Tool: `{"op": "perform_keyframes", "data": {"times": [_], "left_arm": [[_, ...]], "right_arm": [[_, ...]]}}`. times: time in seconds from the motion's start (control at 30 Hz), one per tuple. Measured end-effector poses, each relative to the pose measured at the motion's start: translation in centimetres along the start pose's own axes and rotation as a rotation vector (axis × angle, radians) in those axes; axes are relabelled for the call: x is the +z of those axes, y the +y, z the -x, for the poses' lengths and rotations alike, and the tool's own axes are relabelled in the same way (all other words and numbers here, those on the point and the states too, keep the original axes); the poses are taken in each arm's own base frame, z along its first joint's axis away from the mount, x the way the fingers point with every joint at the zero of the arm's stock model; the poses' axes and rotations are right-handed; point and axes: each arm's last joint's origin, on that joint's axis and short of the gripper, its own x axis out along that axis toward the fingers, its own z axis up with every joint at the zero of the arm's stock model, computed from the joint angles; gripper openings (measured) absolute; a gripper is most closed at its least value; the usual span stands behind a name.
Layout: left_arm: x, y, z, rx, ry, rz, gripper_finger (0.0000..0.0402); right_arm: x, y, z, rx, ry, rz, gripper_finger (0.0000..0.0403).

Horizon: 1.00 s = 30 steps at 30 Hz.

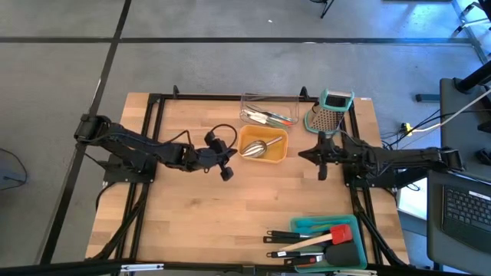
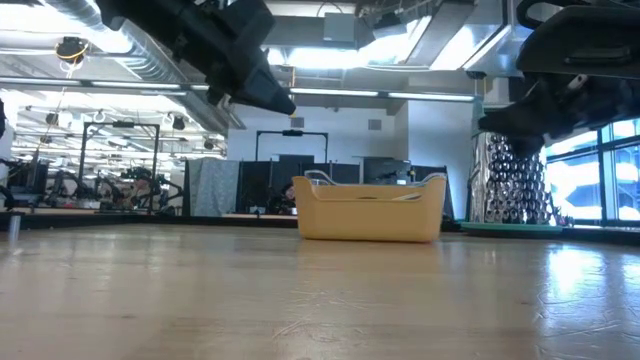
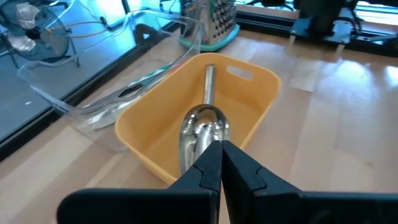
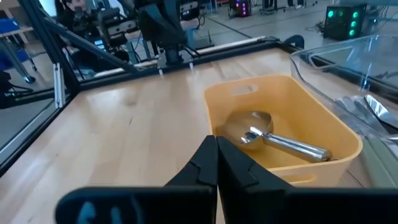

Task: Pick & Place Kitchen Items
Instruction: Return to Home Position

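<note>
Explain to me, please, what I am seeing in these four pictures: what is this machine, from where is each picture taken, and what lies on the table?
It is a robot with two dark arms at a wooden table. One picture looks straight down, one looks level across the table top, and two come from cameras on the arms' wrists. The left gripper and the right gripper are both shut and hold nothing. They hang above the table, one on each side of a yellow bin in which a steel scoop lies. In the overhead picture, above the bin, is a clear tray with some utensils, and beside it a steel grater. At the lower right, a teal tray holds a red spatula and black tools.
</note>
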Motion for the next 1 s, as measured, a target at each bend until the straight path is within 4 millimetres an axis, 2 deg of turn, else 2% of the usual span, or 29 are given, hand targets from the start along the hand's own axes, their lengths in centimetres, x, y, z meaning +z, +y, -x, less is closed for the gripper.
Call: {"op": "perform_keyframes", "data": {"times": [0.3, 0.47, 0.73, 1.0], "left_arm": [[-0.1, -0.6, 0.0, -0.05, -0.008, -0.014, 0.0001], [-0.8, -0.9, 0.2, -0.193, -0.167, 0.011, 0.0001], [-4.6, 2.7, 0.3, -0.41, -0.32, 0.009, 0.0001], [-7.4, 7.1, 0.5, -0.467, -0.366, 0.014, 0.0001]], "right_arm": [[-0.2, -0.1, 1.1, 0.006, -0.056, 0.001, 0.0], [-0.2, -0.1, 2.1, -0.02, -0.086, 0.001, 0.0], [0.6, 0.3, 3.4, 0.048, -0.147, 0.031, 0.0], [0.5, 0.4, 3.4, 0.043, -0.137, 0.072, 0.0]]}}
